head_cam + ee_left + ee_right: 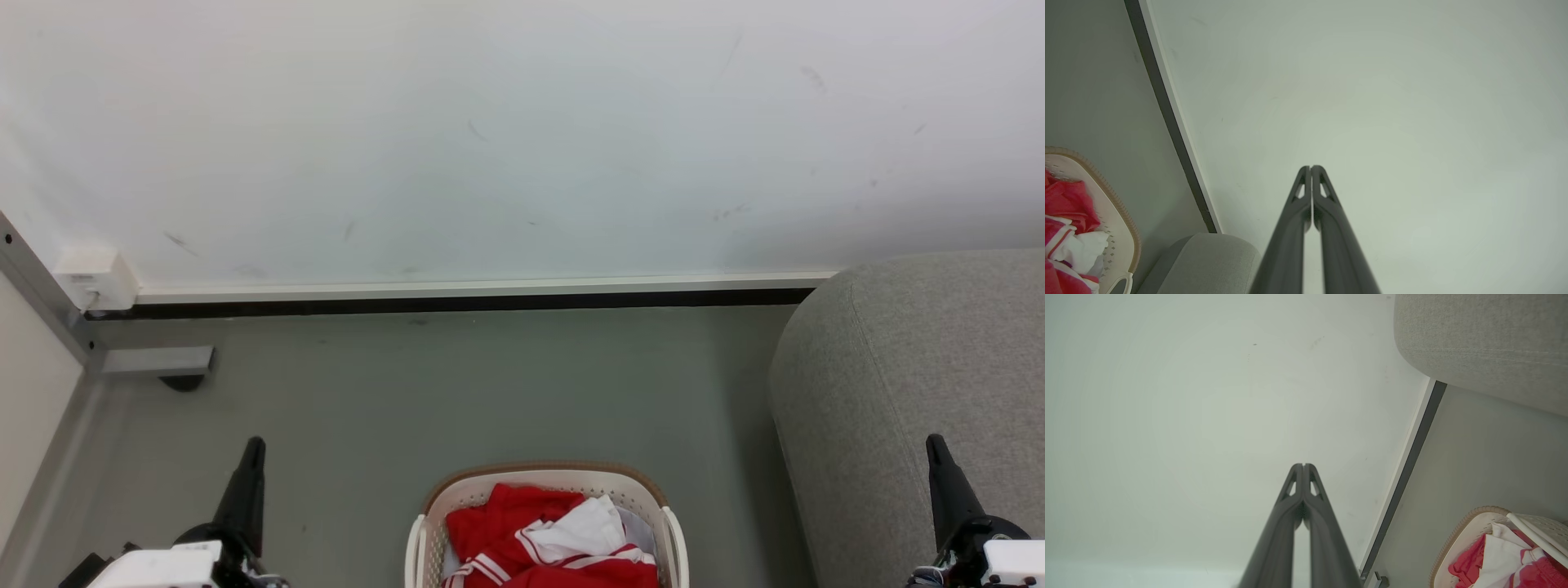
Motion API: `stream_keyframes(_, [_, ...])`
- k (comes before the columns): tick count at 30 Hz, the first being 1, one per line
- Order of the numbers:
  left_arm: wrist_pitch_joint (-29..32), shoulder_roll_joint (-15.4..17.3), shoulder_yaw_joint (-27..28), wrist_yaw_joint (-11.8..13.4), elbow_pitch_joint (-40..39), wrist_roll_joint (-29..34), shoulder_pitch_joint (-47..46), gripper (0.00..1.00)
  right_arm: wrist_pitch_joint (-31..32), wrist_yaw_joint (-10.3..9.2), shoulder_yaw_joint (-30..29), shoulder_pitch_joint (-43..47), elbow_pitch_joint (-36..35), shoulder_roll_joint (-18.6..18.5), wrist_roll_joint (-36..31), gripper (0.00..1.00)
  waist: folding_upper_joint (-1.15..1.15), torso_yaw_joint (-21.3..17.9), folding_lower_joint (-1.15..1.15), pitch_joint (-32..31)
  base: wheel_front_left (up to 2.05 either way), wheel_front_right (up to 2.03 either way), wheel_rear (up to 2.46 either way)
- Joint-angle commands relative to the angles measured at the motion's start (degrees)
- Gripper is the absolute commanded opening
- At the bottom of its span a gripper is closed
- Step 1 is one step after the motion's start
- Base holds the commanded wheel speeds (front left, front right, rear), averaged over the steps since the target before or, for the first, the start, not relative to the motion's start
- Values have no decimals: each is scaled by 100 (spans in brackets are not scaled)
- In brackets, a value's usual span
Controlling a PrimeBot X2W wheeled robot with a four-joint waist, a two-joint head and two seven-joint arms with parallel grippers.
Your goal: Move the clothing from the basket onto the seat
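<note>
While the left gripper (254,447) and the right gripper (936,447) are each pinched shut w/ nothing held, the coming move hinges on one fact: the soft bright red clothing with white panels and thin white stripe trim (506,523) lies inboard of both, btwn the two arms. In the head view the oval cream-white perforated plastic basket with a brown rim band (540,471) sits on the grey floor (490,392) at bottom centre, cropped by the frame edge. The clothing is heaped inside it, w/ a white panel on top towards the right. Both sets of fingers point fwd at the white wall (490,122), past the basket, not into it. The left one looks a bit nearer the rim. The right one shows against the large light grey fabric-upholstered seat (898,367), which stands right of the basket and apart from it. Probably either arm must swing inward, tip down and open before any grab. The right arm likely has the shorter carry to the seat. The heap is crumpled, so no clear long axis; the basket's own can't be judged, being cropped.
</note>
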Motion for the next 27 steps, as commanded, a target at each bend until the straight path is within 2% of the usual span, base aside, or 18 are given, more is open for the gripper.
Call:
stream_keyframes(1, [17, 13, 8, -5, -22, -82, -48, 0, 13, -13, -18, -69, -24, -35, 8, 0, 0, 0, 0, 0, 0, 0, 0])
stream_keyframes(6, [17, 13, 8, -5, -22, -82, -48, 0, 13, -13, -18, -69, -24, -36, 7, 0, 0, 0, 0, 0, 0, 0, 0])
stream_keyframes(7, [-3, -1, -2, 0, 5, 1, 1, 100, -1, 0, 2, 2, 6, 1, 0, 100, 0, 0, 0, 0, 0, 0, 0])
stream_keyframes(18, [-304, -5, -266, 3, 18, 179, 45, 100, -298, -1, 200, 160, -84, -26, -329, 100, 0, 10, 0, -4, 0, 0, 0])
stream_keyframes(27, [-540, -1, -438, 149, -89, 885, 61, 100, -540, -2, 300, 226, -217, -54, -1317, 100, 0, 3, 0, -4, 0, 0, 0])
